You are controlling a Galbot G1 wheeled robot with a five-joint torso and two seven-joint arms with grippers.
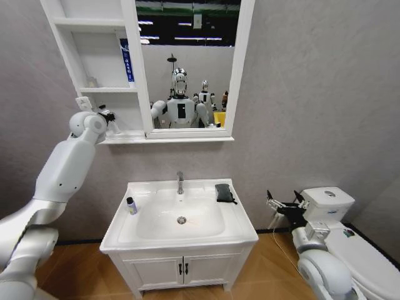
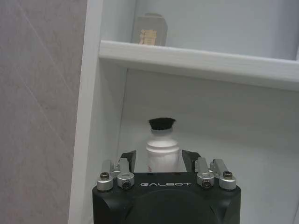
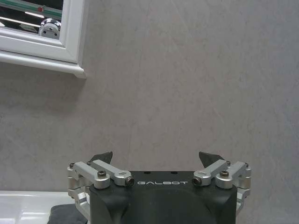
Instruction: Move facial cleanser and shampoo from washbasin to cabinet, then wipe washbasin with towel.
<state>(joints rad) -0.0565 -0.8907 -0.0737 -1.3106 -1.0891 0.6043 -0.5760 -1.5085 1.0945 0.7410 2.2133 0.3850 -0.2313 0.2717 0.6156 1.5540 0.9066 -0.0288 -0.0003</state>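
Note:
My left gripper [image 1: 110, 118] is raised into the lowest compartment of the cabinet [image 1: 70, 56]. In the left wrist view the left gripper [image 2: 159, 157] stands open around a white bottle with a black cap [image 2: 162, 148], with a slim gap on each side; the bottle's base is hidden. I cannot tell whether it is the facial cleanser or the shampoo. A small dark-capped bottle [image 1: 131, 205] stands on the washbasin [image 1: 187, 240], left of the bowl. The dark towel [image 1: 225, 192] lies at its back right corner. My right gripper [image 1: 284, 204] hangs open and empty right of the basin.
A blue tube [image 1: 127, 62] and a small pale item [image 2: 149, 29] sit on the middle shelf. The chrome tap [image 1: 180, 182] rises behind the bowl. A toilet [image 1: 328, 206] stands close to the right gripper. The mirror [image 1: 187, 62] adjoins the shelves.

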